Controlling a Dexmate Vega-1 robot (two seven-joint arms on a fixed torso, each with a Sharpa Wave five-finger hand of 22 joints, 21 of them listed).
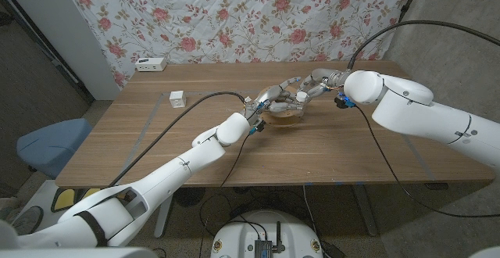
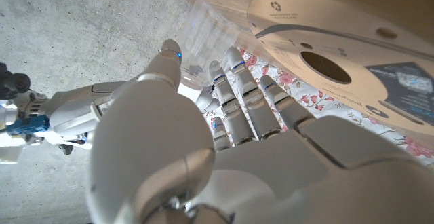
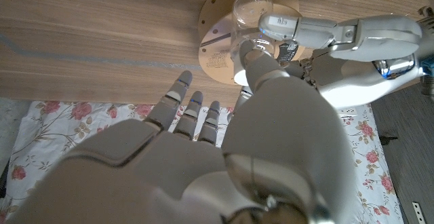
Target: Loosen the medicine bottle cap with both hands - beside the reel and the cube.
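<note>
The clear medicine bottle (image 3: pixel 252 10) stands over the reel (image 1: pixel 287 116) near the middle of the tabletop (image 1: pixel 328 145). The left hand (image 1: pixel 269 98) grasps it from one side, fingers wrapped on its clear wall. The right hand (image 1: pixel 312 86) is opening at the other side, fingers spread off the bottle. A white cube (image 1: pixel 177 98) sits well apart, toward the robot's left
</note>
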